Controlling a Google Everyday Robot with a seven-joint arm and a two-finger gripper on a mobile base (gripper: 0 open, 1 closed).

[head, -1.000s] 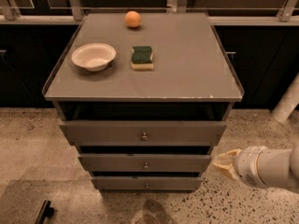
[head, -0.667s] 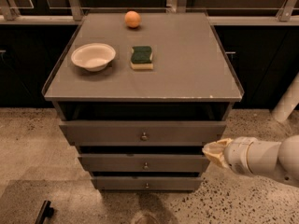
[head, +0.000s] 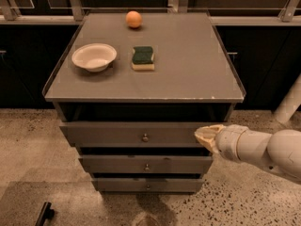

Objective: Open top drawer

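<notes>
The gripper [head: 205,135] has moved left and up over the last second. It has gone from beside the middle drawer [head: 117,164] to the right end of the top drawer [head: 106,134], and now overlaps the edge of that front. It is pressed together, but whether it touches the front cannot be told. The pale arm [head: 263,147] reaches in from the right behind it.

The top drawer sits just under the cabinet top [head: 197,69], and its front lies where it did a second ago, so no pull has begun. Its knob [head: 145,137] is at the centre of the front, apart from the gripper and to its left. By my reading this is the approach. The gripper must travel on up to the top edge of the front before it can pull.
</notes>
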